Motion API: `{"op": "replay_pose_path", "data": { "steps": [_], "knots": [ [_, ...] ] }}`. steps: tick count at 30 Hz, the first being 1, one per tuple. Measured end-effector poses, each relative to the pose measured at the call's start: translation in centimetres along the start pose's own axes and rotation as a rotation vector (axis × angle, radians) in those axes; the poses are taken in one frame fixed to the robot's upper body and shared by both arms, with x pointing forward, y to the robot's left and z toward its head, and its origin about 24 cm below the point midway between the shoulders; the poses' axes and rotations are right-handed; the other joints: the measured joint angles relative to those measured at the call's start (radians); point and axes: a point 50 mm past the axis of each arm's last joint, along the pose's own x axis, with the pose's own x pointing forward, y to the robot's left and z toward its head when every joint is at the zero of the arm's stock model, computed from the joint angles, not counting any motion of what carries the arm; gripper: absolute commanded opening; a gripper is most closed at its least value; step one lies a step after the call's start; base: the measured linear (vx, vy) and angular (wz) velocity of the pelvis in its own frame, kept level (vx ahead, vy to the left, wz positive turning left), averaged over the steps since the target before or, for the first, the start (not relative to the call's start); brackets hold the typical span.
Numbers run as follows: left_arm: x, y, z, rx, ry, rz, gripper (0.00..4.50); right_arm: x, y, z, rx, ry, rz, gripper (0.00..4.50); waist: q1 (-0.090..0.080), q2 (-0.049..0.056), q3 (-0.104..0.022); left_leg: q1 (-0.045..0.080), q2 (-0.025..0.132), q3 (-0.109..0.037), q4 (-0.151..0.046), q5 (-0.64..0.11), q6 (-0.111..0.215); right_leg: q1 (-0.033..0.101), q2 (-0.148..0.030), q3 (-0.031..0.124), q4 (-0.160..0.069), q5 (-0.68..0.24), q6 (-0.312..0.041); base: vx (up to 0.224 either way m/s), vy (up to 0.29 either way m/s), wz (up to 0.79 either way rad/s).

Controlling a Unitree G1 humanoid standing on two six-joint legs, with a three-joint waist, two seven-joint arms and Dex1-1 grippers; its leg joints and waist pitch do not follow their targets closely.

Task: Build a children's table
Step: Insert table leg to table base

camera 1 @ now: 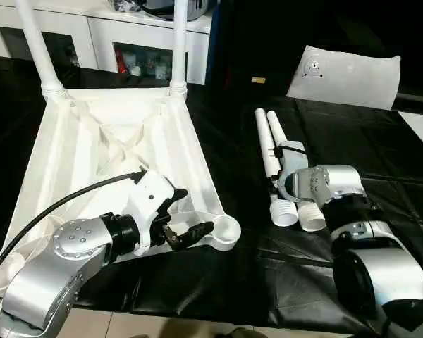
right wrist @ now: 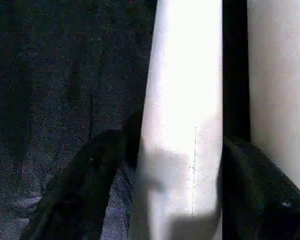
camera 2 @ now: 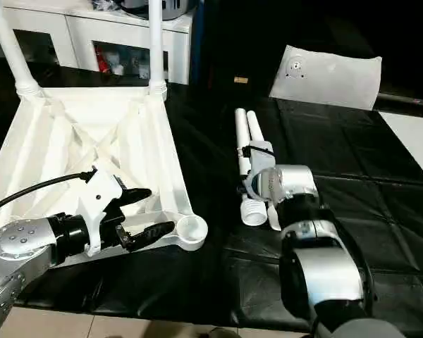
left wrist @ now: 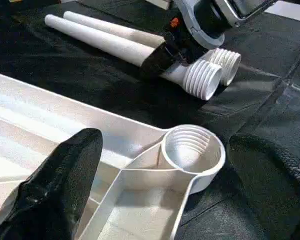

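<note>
The white table top [camera 1: 106,141] lies upside down on the left, X-ribs up. Two legs [camera 1: 35,42] [camera 1: 180,42] stand screwed into its far corner sockets. The near right socket [camera 1: 229,229] is empty, its thread showing [left wrist: 192,150]. My left gripper [camera 1: 190,215] is open at that corner, with one finger [left wrist: 60,185] over the ribbed inside and the other outside the rim. Two loose legs [camera 1: 268,141] lie side by side on the black cloth, threaded ends toward me. My right gripper [right wrist: 182,165] is shut on one of those loose legs, a finger [right wrist: 80,190] on each side.
Black cloth [camera 1: 352,141] covers the work surface. White cabinets with glass doors [camera 1: 92,35] stand behind the table top. A flat white panel [camera 1: 345,74] lies at the far right. A black cable [camera 1: 56,204] arcs from my left wrist over the table top.
</note>
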Motion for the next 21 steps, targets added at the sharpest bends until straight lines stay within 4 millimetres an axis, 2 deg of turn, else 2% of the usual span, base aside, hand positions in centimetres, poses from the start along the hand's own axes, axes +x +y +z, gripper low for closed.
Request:
{"op": "replay_pose_path", "data": {
  "steps": [11, 17, 21],
  "knots": [
    [0.1, 0.3, 0.1, 0.027, -0.027, 0.038, 4.5, 0.2, -0.3, 0.0, 0.021, -0.008, 0.022, 1.94, 0.0, 0.0, 0.0, -0.001, 0.001, 0.0, 0.0, 0.0, 0.0, -0.001, 0.0, 0.0, 0.0, 0.0, -0.001, 0.0, 0.0, 0.0],
    [0.7, 0.8, 0.7, 0.033, -0.077, 0.091, 4.5, 0.2, -0.3, 0.4, 0.022, -0.055, 0.042, 1.86, 0.001, -0.005, 0.002, -0.003, 0.001, 0.001, 0.0, 0.001, 0.0, -0.002, 0.0, -0.001, 0.0, 0.0, 0.0, 0.0, 0.0, 0.0],
    [1.4, 1.3, 1.3, 0.025, -0.113, 0.152, 4.5, -0.1, -0.7, 1.2, 0.061, -0.169, 0.089, 1.85, 0.005, -0.008, 0.002, -0.009, 0.002, 0.001, 0.0, 0.004, -0.002, -0.006, 0.0, -0.001, 0.0, 0.001, -0.002, 0.0, 0.0, 0.0]
  ]
}}
